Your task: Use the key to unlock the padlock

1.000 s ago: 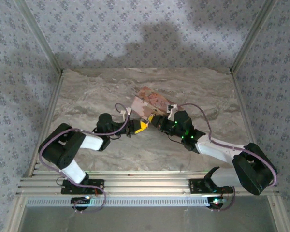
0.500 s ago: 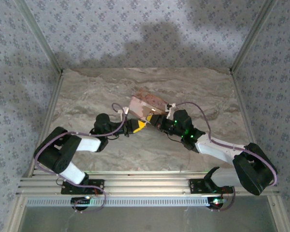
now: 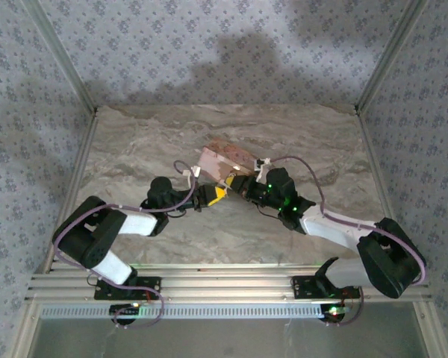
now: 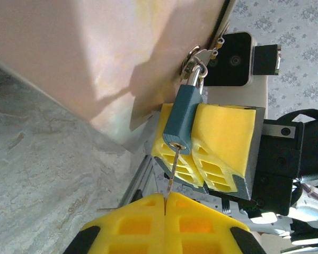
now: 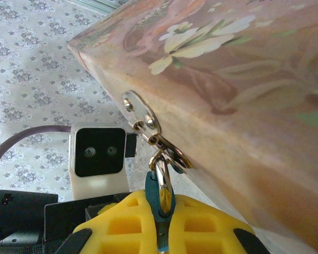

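Nearest, the left gripper point(image 4: 164, 198) has its yellow fingers point(image 4: 132, 219) pressed together, pinching the thin key point(image 4: 171, 177), whose tip meets the underside of the blue padlock point(image 4: 183, 119). The right gripper point(image 5: 160, 203) is clamped on the padlock's body. Beyond, the padlock's shackle hangs through the hasp point(image 5: 148, 127) on the pink box point(image 5: 238, 79). The key's head is hidden between the fingers, and I cannot tell how deep its tip sits. Since a second ago, the box has shifted slightly left.

Black-and-white arms point(image 3: 138, 222), yellow fingers point(image 4: 222, 132), purple cables point(image 5: 37, 129)
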